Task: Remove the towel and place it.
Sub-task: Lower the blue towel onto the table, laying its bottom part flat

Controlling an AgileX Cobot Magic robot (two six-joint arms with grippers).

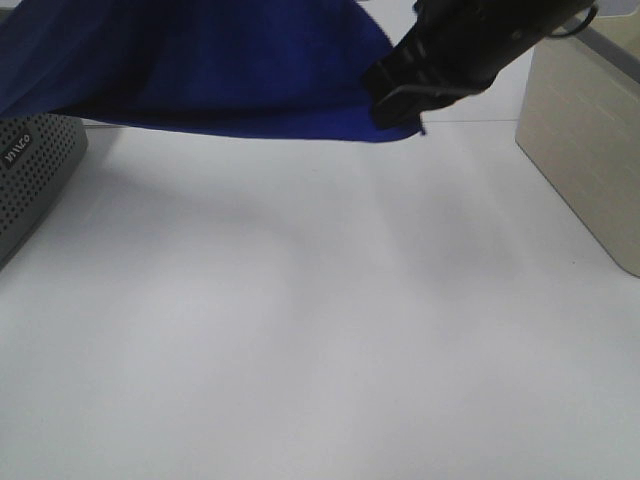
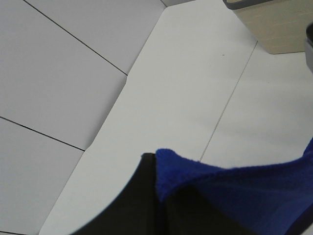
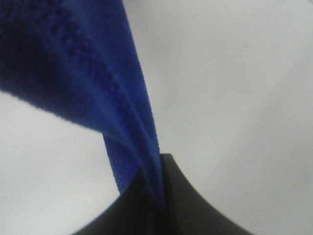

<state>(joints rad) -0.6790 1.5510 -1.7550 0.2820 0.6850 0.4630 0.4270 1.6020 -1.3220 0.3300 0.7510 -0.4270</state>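
The royal-blue towel [image 1: 220, 65] hangs stretched in the air across the top of the exterior high view, well above the white table [image 1: 320, 330]. My right gripper [image 1: 395, 100] is shut on its right corner; in the right wrist view the towel's edge [image 3: 122, 122] runs down between the black fingers [image 3: 188, 205]. My left gripper [image 2: 159, 196] is shut on the other end, where blue plush [image 2: 234, 191] bunches over the black fingers [image 2: 132, 205]. The left gripper itself lies outside the exterior high view.
A grey perforated basket [image 1: 30, 175] stands at the table's left edge. A beige ribbed bin [image 1: 585, 140] stands at the right, also in the left wrist view as the beige bin [image 2: 279, 24]. The tiled floor [image 2: 49, 88] shows beyond the table edge.
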